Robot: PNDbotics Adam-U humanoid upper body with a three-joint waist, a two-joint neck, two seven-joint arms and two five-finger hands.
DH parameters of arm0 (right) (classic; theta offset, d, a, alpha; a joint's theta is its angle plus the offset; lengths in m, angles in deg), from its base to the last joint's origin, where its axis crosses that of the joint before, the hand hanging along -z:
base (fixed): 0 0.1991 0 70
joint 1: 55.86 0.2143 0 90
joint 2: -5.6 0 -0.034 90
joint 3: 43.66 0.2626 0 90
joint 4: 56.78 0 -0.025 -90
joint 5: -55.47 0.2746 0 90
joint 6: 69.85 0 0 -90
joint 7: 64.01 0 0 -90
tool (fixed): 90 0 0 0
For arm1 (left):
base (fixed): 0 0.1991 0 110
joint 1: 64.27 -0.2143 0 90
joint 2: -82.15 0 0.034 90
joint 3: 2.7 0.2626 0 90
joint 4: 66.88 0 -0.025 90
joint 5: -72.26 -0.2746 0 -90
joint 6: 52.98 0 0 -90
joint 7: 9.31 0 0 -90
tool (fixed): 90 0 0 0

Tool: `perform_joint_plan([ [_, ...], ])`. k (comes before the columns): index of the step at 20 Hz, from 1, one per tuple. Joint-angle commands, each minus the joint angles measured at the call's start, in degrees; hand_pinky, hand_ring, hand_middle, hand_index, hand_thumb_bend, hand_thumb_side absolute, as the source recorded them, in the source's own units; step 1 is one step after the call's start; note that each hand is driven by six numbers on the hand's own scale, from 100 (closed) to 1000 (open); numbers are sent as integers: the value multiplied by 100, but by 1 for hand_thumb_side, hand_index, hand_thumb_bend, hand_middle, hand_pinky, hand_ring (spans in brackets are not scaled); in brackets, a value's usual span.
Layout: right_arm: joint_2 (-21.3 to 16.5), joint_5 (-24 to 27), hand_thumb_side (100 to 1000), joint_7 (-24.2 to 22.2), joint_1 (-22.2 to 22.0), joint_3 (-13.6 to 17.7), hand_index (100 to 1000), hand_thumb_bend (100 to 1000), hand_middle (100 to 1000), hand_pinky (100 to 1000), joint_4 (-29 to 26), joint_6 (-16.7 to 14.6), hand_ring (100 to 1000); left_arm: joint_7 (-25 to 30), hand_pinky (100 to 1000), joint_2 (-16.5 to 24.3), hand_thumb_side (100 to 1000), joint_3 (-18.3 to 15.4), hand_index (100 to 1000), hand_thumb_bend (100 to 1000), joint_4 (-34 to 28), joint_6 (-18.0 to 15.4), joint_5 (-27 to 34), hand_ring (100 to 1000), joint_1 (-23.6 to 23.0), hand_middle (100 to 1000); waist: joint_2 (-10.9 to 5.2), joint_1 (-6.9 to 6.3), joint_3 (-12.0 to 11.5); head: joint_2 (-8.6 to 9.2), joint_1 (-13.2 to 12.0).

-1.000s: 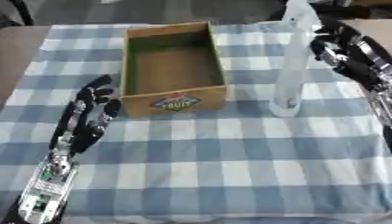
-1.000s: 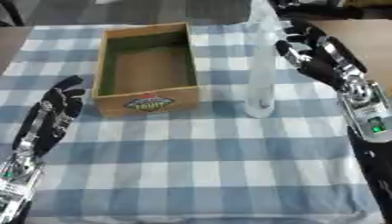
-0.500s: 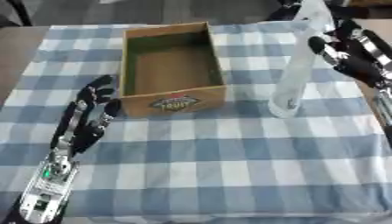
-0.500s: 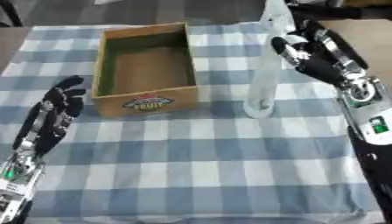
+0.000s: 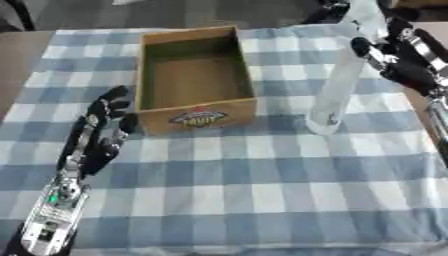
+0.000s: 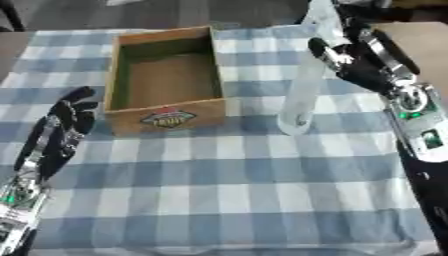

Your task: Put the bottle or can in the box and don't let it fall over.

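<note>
A tall clear bottle [image 5: 334, 87] stands on the checked cloth just right of the open cardboard box [image 5: 197, 116], its top leaning right. My right hand [image 6: 360, 64] is at the bottle's upper half, its thumb across the front and its fingers behind, curled round it. The bottle's base rests on the cloth. The box is empty, with a fruit label on its near wall. Lower left, my left hand [image 5: 101, 131] is held open above the cloth, fingers pointing up toward the box's near left corner.
The table [image 5: 262, 190] is covered with a blue and white checked cloth, bare across the near half. Its right edge runs under my right forearm [image 6: 418, 125]. Dark floor lies beyond the far edge.
My right hand is still at the bottle and has barely moved. The bottle's top has tipped a little to the right. The left hand has not moved.
</note>
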State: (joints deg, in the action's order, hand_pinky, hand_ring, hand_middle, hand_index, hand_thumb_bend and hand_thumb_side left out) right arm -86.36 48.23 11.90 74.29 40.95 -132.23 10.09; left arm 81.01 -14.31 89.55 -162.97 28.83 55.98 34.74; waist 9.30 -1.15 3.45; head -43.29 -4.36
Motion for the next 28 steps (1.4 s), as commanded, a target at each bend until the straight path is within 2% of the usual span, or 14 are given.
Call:
perform_joint_plan([
  [1,-68,26,641,37,187,33,1000,379,886,712,52,14,924,26,839,31,872,-2,944,587,-105,-11,9,830,54,864,-90,0,-27,-10,30],
  [15,130,-55,641,70,394,22,1000,372,880,708,355,-9,923,55,839,9,875,29,944,582,-106,-21,18,829,93,864,-57,10,-149,10,86],
  [28,228,-21,628,113,527,33,996,343,859,713,392,-24,912,78,839,-5,881,49,945,574,-91,-24,21,828,94,864,-57,6,-190,5,132],
])
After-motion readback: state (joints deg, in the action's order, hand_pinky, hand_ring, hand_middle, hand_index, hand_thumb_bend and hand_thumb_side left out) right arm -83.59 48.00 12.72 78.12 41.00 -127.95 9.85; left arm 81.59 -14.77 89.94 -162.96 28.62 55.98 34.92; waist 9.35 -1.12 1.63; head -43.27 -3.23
